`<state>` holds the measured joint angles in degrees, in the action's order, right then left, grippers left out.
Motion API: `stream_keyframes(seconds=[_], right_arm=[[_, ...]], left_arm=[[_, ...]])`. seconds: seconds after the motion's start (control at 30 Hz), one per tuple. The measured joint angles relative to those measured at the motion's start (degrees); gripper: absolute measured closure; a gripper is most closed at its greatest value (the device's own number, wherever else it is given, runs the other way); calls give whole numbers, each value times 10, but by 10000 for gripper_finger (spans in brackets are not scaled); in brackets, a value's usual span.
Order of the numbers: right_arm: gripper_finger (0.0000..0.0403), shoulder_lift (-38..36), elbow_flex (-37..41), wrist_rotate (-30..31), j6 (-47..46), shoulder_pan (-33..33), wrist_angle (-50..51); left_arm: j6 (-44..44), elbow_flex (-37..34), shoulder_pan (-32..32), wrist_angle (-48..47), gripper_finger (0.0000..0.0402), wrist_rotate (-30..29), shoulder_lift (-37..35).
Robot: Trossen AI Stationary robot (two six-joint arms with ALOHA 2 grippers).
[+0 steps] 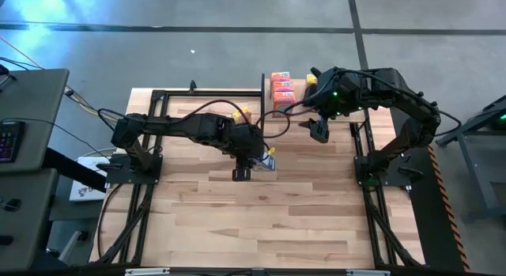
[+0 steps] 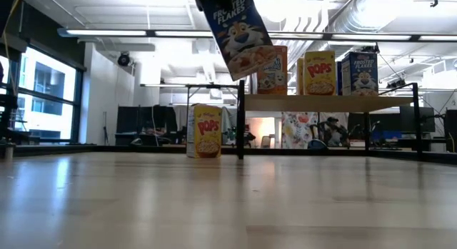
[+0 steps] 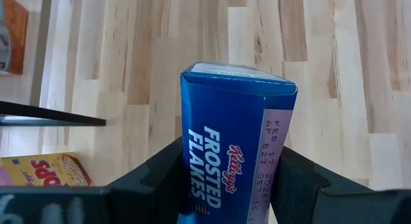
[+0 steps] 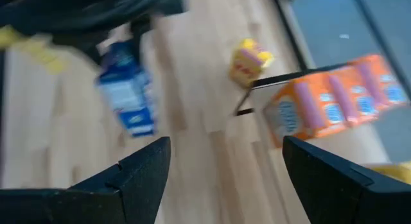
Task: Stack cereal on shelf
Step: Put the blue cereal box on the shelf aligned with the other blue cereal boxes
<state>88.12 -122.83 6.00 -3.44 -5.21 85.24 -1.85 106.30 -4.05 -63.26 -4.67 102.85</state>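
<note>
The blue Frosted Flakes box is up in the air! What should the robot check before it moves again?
1. Left tool shut on the blue box: ok, fingers press both sides.
2. Box clear of the table: ok, it hangs high in the low view.
3. Box upright: not ok, it tilts.
4. Free spot on the shelf: cannot tell; orange boxes and others already stand there.
5. Right tool out of the way: not ok, open, empty, but its arm reaches over the shelf.
6. Yellow Pops box on the table: ok, standing apart.

Glossy printed cardboard cereal box [image 3: 234, 140], matt black plastic fingers [image 3: 160, 179] — smooth pale plank-wood tabletop [image 3: 334, 76]
</note>
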Motion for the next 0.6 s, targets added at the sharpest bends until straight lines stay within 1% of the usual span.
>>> stream_keyframes(seconds=[0.1, 0.17, 0.4, 0.6], right_arm=[[110, 6, 0, -51, 22, 2, 8], [110, 16, 0, -71, 24, 7, 8], [110, 51, 0, -78, 67, 45, 7], [110, 59, 0, -78, 88, 73, -7]], left_arm=[[0, 0, 4, 1, 227, 0, 0], [0, 0, 6, 1, 227, 0, 0], [11, 0, 8, 10, 227, -3, 0], [51, 0, 8, 54, 227, -6, 0]])
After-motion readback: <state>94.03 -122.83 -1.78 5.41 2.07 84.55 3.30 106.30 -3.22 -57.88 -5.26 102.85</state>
